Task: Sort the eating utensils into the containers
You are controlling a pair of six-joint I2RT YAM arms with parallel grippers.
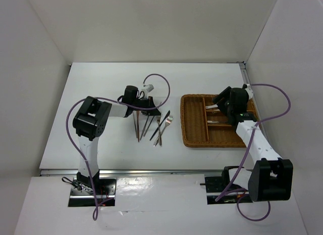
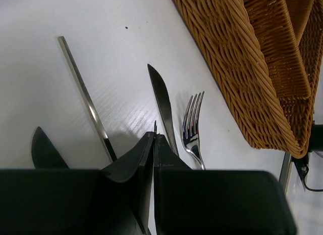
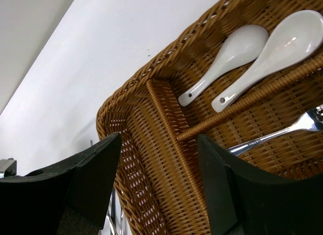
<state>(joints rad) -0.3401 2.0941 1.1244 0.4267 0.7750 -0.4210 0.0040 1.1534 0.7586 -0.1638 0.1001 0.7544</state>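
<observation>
Several utensils (image 1: 151, 126) lie in a loose pile on the white table left of the brown wicker tray (image 1: 194, 140). My left gripper (image 1: 150, 104) is at the pile's far end. In the left wrist view its jaws (image 2: 154, 136) are shut, and a thin dark tip pokes out between them. A dark knife (image 2: 161, 101), a silver fork (image 2: 192, 126) and a metal chopstick (image 2: 83, 91) lie just beyond. My right gripper (image 1: 218, 101) hovers open and empty over the tray (image 3: 156, 144). In the tray are two white spoons (image 3: 227, 55) and a fork (image 3: 282, 131).
The tray's near wall (image 2: 242, 68) stands right of the left gripper. White walls enclose the table on three sides. Purple cables loop above both arms.
</observation>
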